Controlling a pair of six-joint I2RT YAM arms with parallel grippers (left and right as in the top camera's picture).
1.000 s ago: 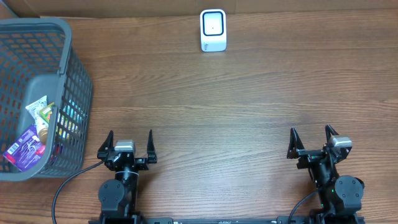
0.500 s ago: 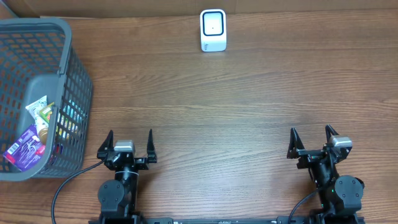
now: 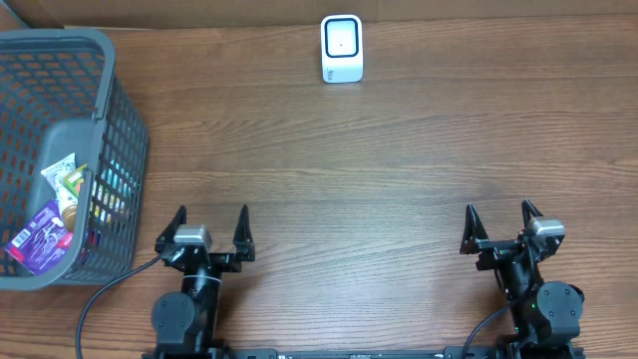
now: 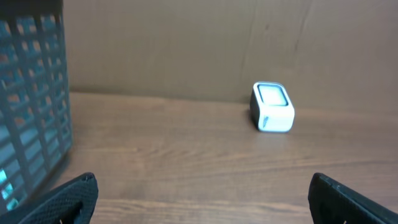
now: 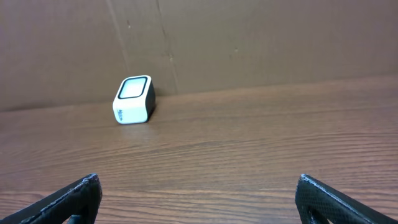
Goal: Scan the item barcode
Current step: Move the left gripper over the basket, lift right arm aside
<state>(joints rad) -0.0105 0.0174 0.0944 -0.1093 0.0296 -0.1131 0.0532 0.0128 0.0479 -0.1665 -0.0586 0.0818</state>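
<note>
The items are packets lying in a grey mesh basket (image 3: 122, 140) at the table's left edge, among them a purple packet (image 3: 40, 237) and a green and yellow one (image 3: 72, 180). A white barcode scanner (image 3: 342, 48) stands at the far middle of the table, with its window facing up. It also shows in the left wrist view as scanner (image 4: 272, 107) and in the right wrist view as scanner (image 5: 134, 99). My left gripper (image 3: 210, 215) is open and holds nothing, just right of the basket's near corner. My right gripper (image 3: 497, 209) is open and holds nothing at the near right.
The basket's mesh wall (image 4: 31, 93) fills the left edge of the left wrist view. A brown cardboard wall (image 5: 249, 43) runs behind the scanner along the table's far edge. Bare wood tabletop (image 3: 349, 189) lies between the grippers and the scanner.
My left gripper has risen a little. The right arm, the basket and the scanner have not moved.
</note>
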